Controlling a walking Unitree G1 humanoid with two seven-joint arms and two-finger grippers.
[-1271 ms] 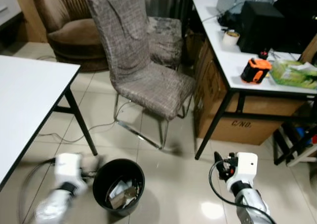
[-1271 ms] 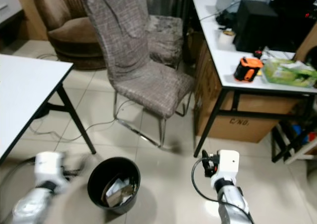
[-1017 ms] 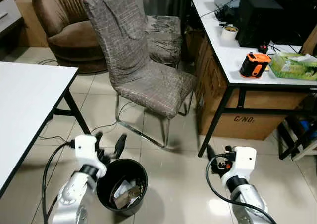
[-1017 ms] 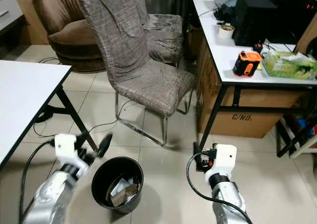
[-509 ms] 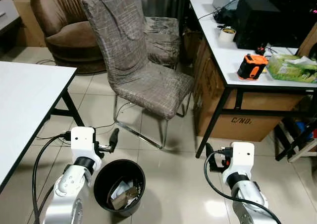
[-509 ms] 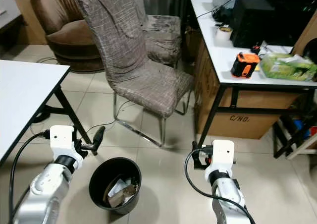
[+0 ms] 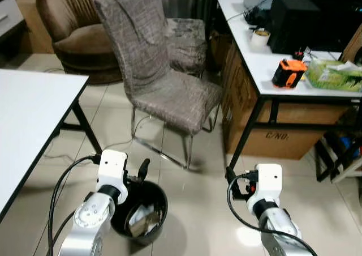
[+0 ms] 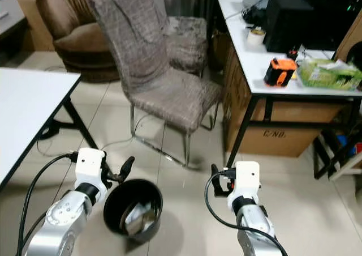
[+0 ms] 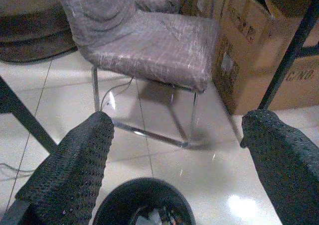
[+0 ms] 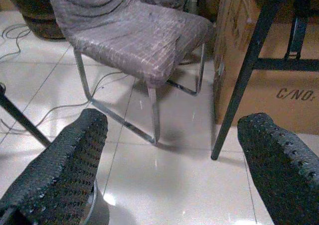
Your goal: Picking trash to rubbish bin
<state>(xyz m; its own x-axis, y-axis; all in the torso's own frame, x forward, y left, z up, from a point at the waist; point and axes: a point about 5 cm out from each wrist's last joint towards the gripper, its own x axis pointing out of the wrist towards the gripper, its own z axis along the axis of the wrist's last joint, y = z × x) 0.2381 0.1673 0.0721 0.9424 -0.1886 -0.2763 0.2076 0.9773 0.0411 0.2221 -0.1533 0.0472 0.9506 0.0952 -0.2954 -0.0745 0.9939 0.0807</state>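
Since half a second ago, the left gripper (image 7: 141, 171) has swung in over the black rubbish bin's (image 7: 160, 195) 10 o'clock rim, fingers spread and empty; crumpled paper trash (image 7: 139, 220) lies inside, suggesting the drop is done. At 3 o'clock, the right gripper (image 7: 230, 176) hangs open, empty. A cardboard box (image 7: 283, 137) reads "C/NO."

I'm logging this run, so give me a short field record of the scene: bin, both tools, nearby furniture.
bin: black bin on the tiled floor, paper trash inside
left tool: open, holding nothing, over the bin's far left rim
right tool: open, holding nothing, high over the floor near the desk leg
chair: grey chair behind the bin
desk: white desk on the right, orange tape measure on it
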